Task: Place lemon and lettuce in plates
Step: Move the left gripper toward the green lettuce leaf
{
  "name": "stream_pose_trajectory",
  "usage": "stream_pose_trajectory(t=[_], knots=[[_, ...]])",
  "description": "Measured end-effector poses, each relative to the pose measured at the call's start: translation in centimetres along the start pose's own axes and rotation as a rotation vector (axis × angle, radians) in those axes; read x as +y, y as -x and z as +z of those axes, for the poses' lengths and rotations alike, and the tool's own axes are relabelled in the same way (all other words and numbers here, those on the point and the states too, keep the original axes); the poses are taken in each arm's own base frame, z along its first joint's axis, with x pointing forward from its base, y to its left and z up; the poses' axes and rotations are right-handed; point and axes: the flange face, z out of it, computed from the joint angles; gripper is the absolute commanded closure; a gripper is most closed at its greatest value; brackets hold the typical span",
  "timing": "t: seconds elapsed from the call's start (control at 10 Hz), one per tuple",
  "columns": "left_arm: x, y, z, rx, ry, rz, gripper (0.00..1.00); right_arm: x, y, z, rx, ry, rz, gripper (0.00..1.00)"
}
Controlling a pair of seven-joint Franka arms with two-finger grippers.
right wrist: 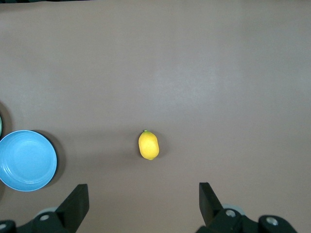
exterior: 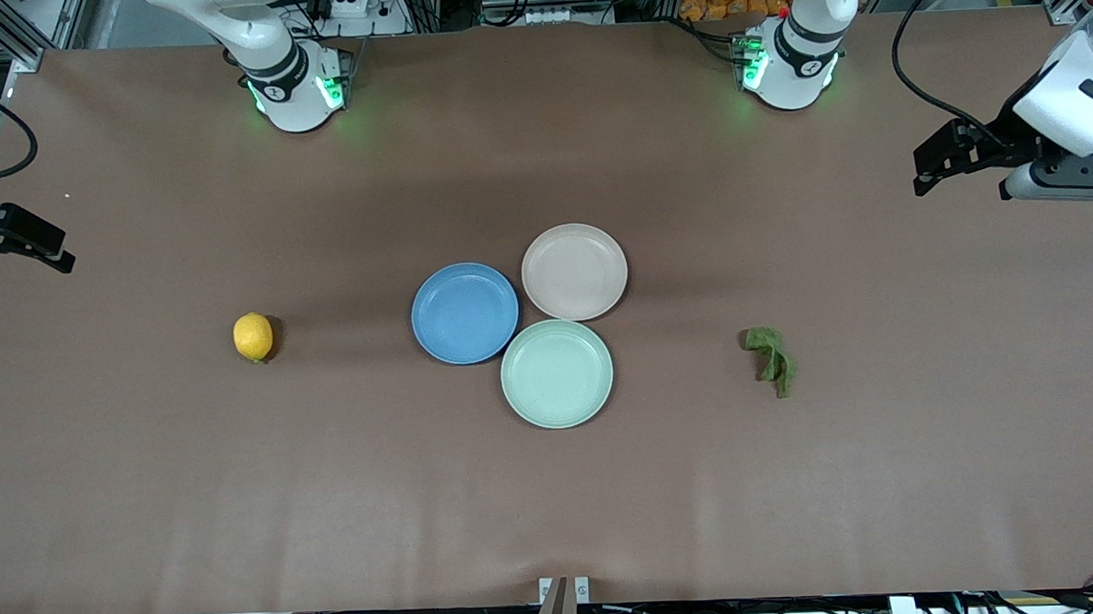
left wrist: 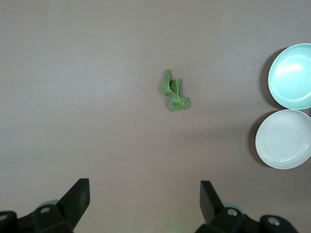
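Three round rimmed plates, blue plate [exterior: 464, 313], beige plate [exterior: 573, 271] and mint-green plate, cluster mid-surface. We see the smooth lemon [exterior: 253, 336] and wrinkly lettuce [exterior: 772, 360] lying well apart from them. Left tool [left wrist: 145, 201] and right tool [right wrist: 144, 203] hang high, fingers spread wide.

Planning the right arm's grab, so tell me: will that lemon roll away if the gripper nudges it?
Probably yes. The lemon is a smooth oval lying on its side on the flat table, so a nudge could roll it. Its rind looks firm, likely unharmed by the open right gripper.

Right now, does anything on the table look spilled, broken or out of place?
Nothing stands out. The lemon and lettuce lie on the bare table, each apart from the three empty upright plates: blue, beige-pink, mint-green. Both grippers, left and right, hang open.
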Motion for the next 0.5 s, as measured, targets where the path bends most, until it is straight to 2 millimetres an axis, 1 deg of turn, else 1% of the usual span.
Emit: stream_pose_trajectory(t=[0.5], knots=[[0.25, -0.2, 0.42, -0.009, 0.0, 0.005, 0.0, 0.0, 0.0, 0.0, 0.0, 0.0, 0.0, 0.0]])
